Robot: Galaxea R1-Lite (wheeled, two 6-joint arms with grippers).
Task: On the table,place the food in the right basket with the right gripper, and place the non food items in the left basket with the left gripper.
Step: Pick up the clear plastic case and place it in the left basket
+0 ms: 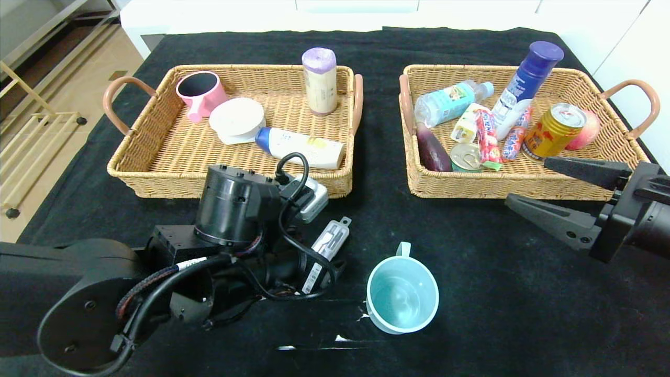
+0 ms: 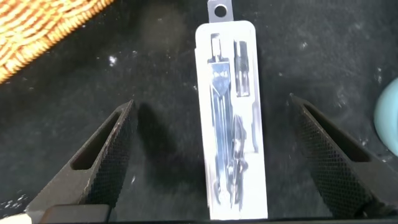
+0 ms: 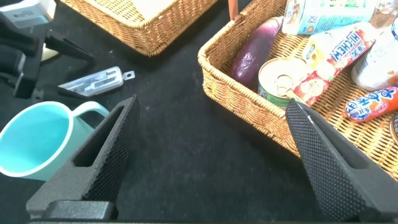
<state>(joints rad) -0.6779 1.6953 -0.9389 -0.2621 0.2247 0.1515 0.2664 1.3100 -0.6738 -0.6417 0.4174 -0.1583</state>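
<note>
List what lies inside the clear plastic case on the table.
Through the clear plastic case a metal drawing compass and a small slim tube beside it show. The case's lower end runs out of the left wrist view, so anything there is unseen. The open left pincer straddles it.

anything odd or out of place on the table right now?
Nothing spilled or damaged. Two non-food items remain outside the baskets: the slim clear plastic case, flat on the table between the open left gripper's fingers, and the upright teal mug. The right basket is crowded, several items lying tipped.
</note>
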